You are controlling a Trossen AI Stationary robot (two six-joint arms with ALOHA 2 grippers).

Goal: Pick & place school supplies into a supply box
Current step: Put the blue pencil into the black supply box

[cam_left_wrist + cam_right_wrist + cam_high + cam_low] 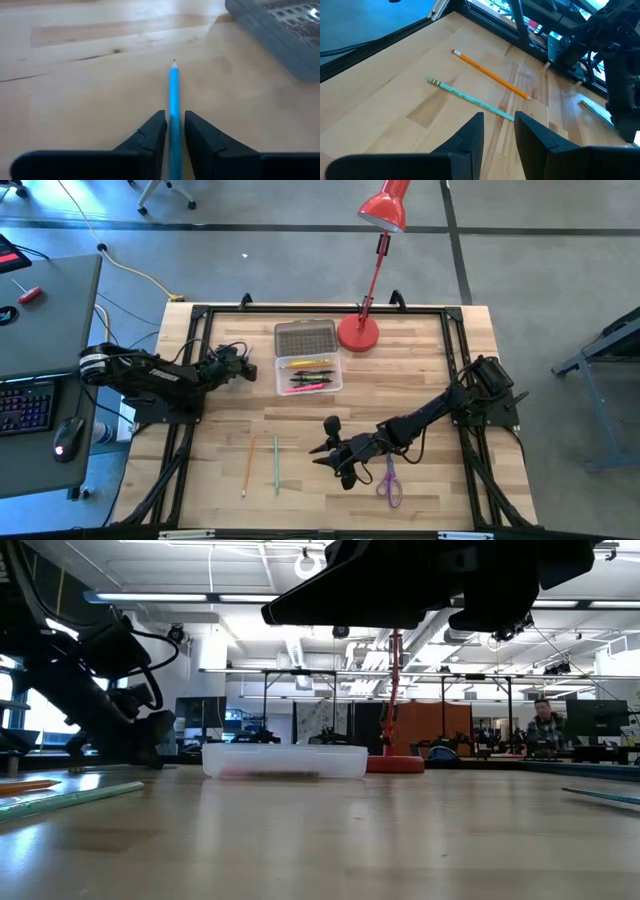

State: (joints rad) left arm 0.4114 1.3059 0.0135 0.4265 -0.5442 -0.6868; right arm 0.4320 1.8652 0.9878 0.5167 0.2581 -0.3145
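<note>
The supply box [309,374] stands open at the table's far middle, its ribbed lid [305,338] laid back; several pens and a pink marker lie inside. My left gripper [250,370] is just left of the box, closing on a blue pencil [173,90]. My right gripper [322,452] hovers open over the near middle, nothing between its fingers [472,132]. An orange pencil [246,465] and a green pencil [276,465] lie flat to its left. Purple-handled scissors [388,480] lie flat to its right. My left gripper has the blue pencil between its two fingers [152,135], which lie along the shaft [174,117], not across it. The pencil sticks out ahead of the fingertips, lying flat on the wood beside the lid.
A red desk lamp stands with its round base [358,332] right of the lid. A black frame [200,315] runs round the tabletop. Bare wood [420,370] lies between the box and my right arm.
</note>
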